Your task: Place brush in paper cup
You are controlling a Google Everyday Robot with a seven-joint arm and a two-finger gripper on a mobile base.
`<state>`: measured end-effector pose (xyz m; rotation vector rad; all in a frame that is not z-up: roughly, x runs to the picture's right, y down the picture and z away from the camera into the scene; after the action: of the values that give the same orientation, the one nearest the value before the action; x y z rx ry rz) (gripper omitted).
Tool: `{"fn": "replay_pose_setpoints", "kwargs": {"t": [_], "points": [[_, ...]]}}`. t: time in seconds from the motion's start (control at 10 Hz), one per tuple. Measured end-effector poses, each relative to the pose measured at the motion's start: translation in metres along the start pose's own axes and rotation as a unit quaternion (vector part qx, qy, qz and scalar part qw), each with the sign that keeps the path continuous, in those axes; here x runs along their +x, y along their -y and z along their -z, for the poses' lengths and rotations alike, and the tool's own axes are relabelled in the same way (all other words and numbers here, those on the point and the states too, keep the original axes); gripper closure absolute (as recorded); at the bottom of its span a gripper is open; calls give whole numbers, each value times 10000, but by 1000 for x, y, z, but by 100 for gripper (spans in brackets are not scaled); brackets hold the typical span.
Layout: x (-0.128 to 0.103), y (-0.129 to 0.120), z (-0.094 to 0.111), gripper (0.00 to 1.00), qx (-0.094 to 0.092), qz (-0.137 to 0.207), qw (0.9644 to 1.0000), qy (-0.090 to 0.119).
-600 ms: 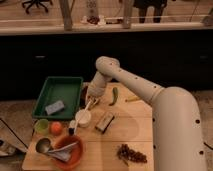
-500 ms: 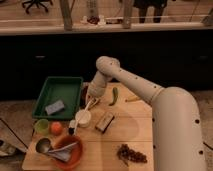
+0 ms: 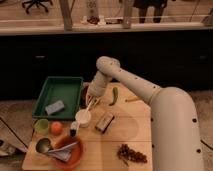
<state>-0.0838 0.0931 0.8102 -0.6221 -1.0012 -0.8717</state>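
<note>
The white paper cup stands upright on the wooden table, right of the orange fruit. My gripper hangs just above the cup's far right rim and is shut on the pale handle of the brush. The brush slants down to the left from the gripper across the cup. Its small dark tip shows at the cup's lower left side, close to the table. I cannot tell whether the brush is inside the cup or passes in front of it.
A green tray with a grey-blue sponge lies at the left. A light green cup, an orange fruit, an orange bowl with a metal ladle, a tan block, a green vegetable and a dark cluster lie around.
</note>
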Motion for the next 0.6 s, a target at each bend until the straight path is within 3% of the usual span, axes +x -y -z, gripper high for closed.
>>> {"fn": "replay_pose_setpoints", "kwargs": {"t": [0.6], "points": [[-1, 0, -3, 20, -50, 10, 10000, 31]]}}
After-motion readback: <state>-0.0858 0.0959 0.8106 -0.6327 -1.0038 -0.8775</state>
